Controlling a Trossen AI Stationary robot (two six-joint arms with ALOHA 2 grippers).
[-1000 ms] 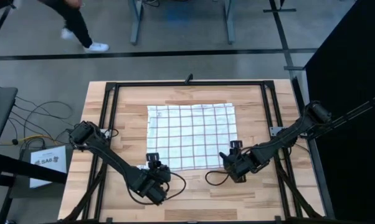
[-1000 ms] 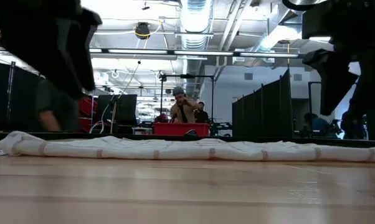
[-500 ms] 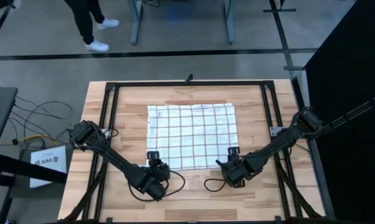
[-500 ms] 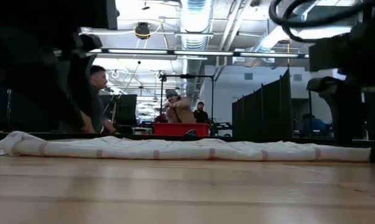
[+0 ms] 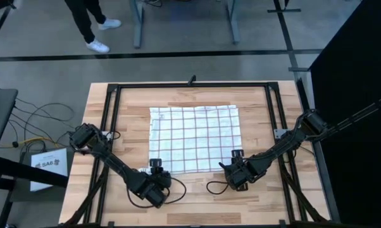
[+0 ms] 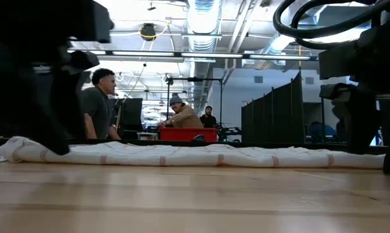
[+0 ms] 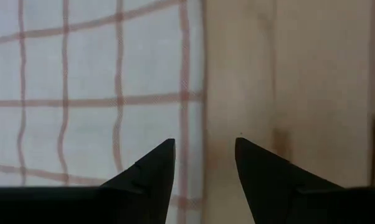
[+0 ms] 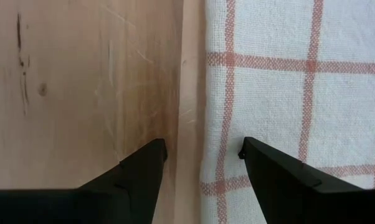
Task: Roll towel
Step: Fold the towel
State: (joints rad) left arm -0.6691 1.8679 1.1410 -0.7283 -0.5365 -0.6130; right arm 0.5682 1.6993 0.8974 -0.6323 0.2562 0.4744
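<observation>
The towel (image 5: 194,138) lies spread flat on the wooden table (image 5: 266,202), its near edge reaching toward both arms.

The left gripper (image 7: 204,155) sits low at the towel's near corner on the left arm's side. Its 2 fingers (image 7: 151,171) stand moderately apart with nothing between them. In the left wrist view 1 fingertip lies over the checked cloth just inside the near hem, the other over bare wood just beside that hem, so the towel's edge runs up through the gap. Whether the tips touch cloth or wood cannot be told.

The right gripper (image 8: 203,149) is at the opposite near corner. Its 2 fingers (image 8: 271,165) are likewise parted, holding nothing. In the right wrist view 1 tip is over bare wood, the other over the towel, with the hemmed near edge falling between them.

In the low view the towel's near edge (image 6: 201,155) shows as a long, slightly raised strip across the table, with both arms standing dark at its 2 ends.
</observation>
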